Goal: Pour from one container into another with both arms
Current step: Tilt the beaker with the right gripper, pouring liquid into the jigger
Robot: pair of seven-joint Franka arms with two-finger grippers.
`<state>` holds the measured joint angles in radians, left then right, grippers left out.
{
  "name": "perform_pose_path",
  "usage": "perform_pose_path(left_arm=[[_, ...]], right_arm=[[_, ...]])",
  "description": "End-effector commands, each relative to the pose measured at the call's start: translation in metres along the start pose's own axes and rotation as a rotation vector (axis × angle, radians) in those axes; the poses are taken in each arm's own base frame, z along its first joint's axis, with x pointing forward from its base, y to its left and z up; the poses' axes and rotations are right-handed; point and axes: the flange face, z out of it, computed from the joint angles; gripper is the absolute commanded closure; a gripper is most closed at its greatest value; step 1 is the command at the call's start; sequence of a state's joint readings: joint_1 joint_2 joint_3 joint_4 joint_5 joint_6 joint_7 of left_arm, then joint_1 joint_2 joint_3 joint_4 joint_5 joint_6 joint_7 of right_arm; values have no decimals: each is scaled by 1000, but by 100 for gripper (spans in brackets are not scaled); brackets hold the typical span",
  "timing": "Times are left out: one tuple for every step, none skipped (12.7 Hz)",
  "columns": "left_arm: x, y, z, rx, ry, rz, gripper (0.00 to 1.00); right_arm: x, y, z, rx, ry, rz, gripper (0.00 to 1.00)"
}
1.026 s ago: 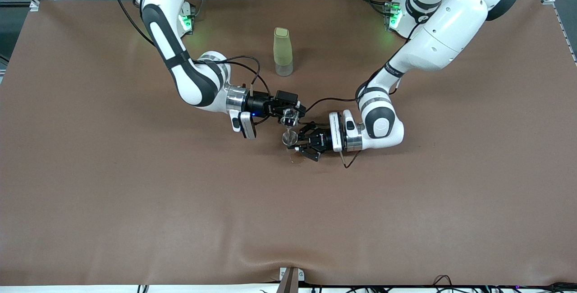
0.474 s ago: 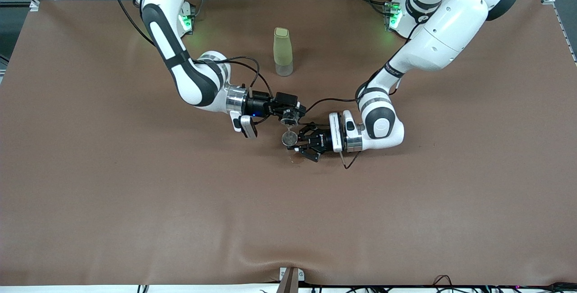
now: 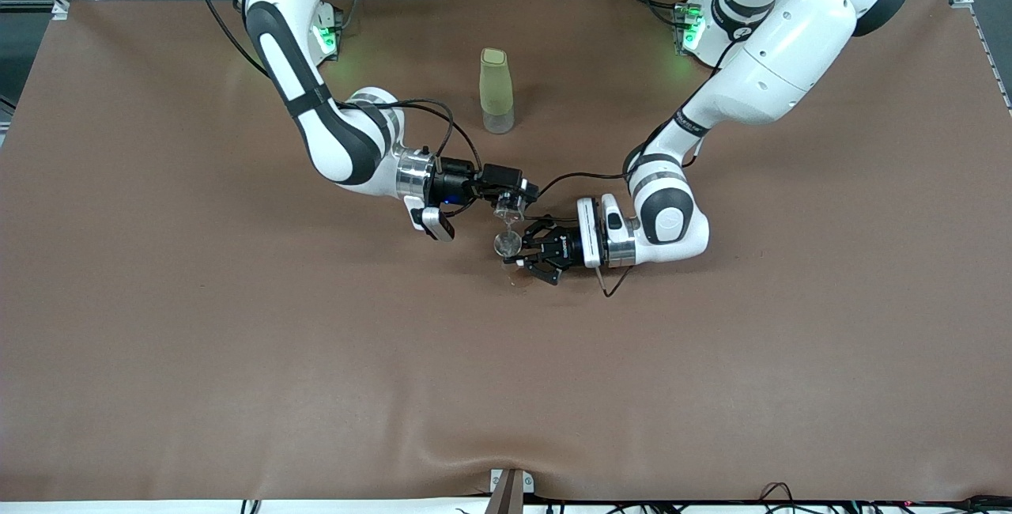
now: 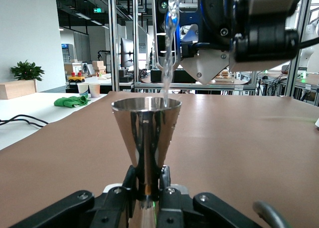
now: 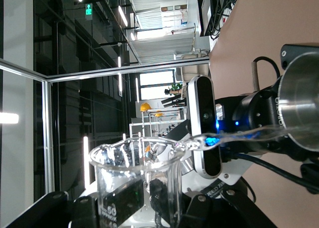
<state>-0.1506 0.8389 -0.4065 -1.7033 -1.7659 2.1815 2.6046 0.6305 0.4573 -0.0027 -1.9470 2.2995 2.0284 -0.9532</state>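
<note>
My left gripper (image 3: 525, 253) is shut on the waist of a steel cone-shaped jigger (image 3: 507, 243), holding it upright well above the mat; in the left wrist view the fingers (image 4: 130, 180) clamp the jigger (image 4: 146, 133). Over it, my right gripper (image 3: 512, 196) is shut on a clear glass beaker (image 3: 508, 205) that is tipped toward the jigger. A thin stream of water (image 4: 168, 63) falls from the beaker's spout into the jigger's mouth. In the right wrist view the beaker (image 5: 134, 178) fills the foreground and the stream (image 5: 239, 136) reaches the jigger (image 5: 301, 103).
A tall pale green bottle (image 3: 496, 91) stands upright on the brown mat (image 3: 237, 340), nearer the robots' bases than both grippers. Cables loop around both wrists.
The right wrist has rolled a little further, tipping the beaker more over the jigger. The left arm and the jigger have stayed put.
</note>
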Motion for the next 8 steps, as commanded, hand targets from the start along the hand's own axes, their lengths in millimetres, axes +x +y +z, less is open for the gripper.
perform_pose_path(left_arm=[[9, 2, -1, 23, 4, 2, 100], [9, 2, -1, 23, 4, 4, 100], [9, 2, -1, 23, 4, 3, 100], [9, 2, -1, 23, 3, 3, 100], [9, 2, -1, 23, 3, 3, 100], [10, 1, -2, 23, 5, 5, 100], [10, 2, -2, 23, 5, 6, 100], [10, 2, -2, 23, 5, 6, 100]], right_arm=[[-1, -11, 3, 3, -11, 74, 100], [1, -13, 2, 5, -8, 86, 100], [3, -13, 1, 6, -5, 96, 100], [4, -12, 1, 6, -4, 128, 100], [6, -13, 0, 6, -1, 157, 100], [7, -14, 0, 9, 0, 178, 100], [7, -14, 0, 10, 0, 192, 100], [10, -17, -1, 14, 4, 208, 100]])
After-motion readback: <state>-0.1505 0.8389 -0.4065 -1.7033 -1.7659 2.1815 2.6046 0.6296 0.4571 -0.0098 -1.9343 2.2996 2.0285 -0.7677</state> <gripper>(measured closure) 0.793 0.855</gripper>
